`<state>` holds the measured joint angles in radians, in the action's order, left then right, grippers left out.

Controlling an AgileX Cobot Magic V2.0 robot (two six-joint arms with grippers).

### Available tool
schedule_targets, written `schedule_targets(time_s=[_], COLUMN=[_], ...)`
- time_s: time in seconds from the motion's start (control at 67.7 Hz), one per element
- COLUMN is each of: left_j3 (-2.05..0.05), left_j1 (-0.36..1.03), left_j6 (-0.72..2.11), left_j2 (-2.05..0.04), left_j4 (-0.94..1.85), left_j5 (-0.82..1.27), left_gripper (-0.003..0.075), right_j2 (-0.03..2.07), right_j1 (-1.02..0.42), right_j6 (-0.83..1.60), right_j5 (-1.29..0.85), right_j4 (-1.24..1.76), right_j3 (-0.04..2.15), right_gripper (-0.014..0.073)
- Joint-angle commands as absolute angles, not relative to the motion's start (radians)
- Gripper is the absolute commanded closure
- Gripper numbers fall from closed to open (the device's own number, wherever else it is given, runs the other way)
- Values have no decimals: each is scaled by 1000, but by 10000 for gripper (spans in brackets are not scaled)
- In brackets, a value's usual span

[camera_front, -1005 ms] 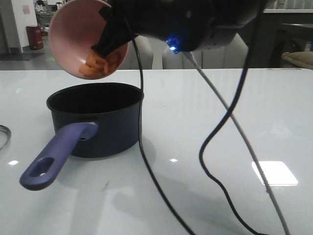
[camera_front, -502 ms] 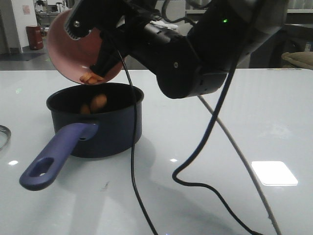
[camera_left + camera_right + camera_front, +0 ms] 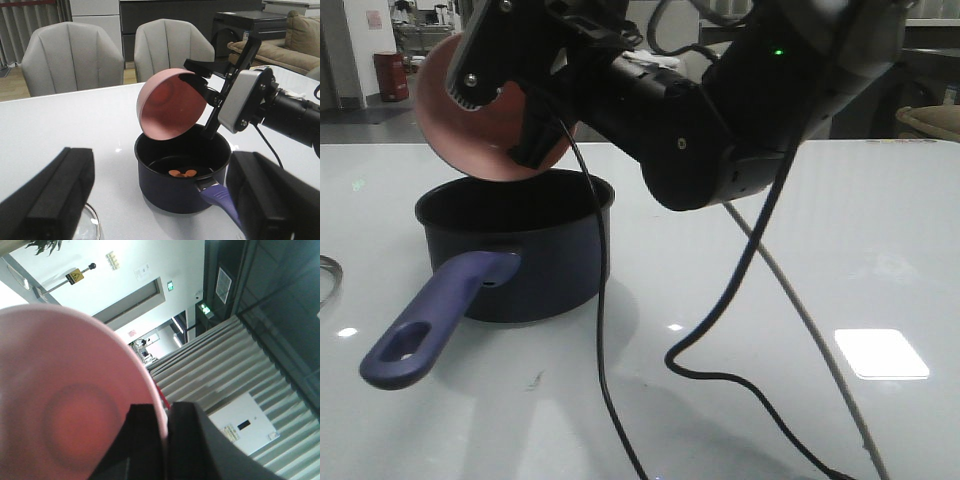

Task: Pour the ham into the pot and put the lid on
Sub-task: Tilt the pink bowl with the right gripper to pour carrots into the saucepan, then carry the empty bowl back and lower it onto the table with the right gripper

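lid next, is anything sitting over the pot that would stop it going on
Yes. The pink bowl, tipped in the right pincer, hangs over the pot mouth. The ham lies on the pot's bottom.

A glossy white table (image 3: 770,200) fills the frame's lower two thirds. The navy pot (image 3: 520,250) stands left of centre, its purple handle reaching toward the lower left. The glass lid (image 3: 326,275) lies at the left edge. Black cables (image 3: 720,375) trail across lower centre.
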<state>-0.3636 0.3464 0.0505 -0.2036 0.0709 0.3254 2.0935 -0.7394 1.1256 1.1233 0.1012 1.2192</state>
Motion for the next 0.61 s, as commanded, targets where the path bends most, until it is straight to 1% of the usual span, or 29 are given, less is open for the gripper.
schedule_targets(time_s=[0.0,0.089,0.177,0.266,0.414,0.591], left_j3=[-392,-392,-392,-392,-392,-392], left_j1=[356,356,356,356,356,356], left_j6=[45,45,45,45,45,45], left_j2=[-214,-214,-214,-214,-214,-214], left_j4=[75,75,75,75,75,75], left_j5=[250,250,250,250,250,250], left_gripper=[138,138,138,138,138,138], right_j2=[2034,2032,2021,1990,1902,1771], right_j1=[-736,-735,-735,-735,-735,-735], right_j6=[1155,1111,960,829,628,604], right_j5=[1288,1288,1274,1209,988,684], right_j4=[77,109,165,217,292,425], right_j3=[1241,1241,1242,1242,1242,1242], right_gripper=[458,458,459,460,460,460])
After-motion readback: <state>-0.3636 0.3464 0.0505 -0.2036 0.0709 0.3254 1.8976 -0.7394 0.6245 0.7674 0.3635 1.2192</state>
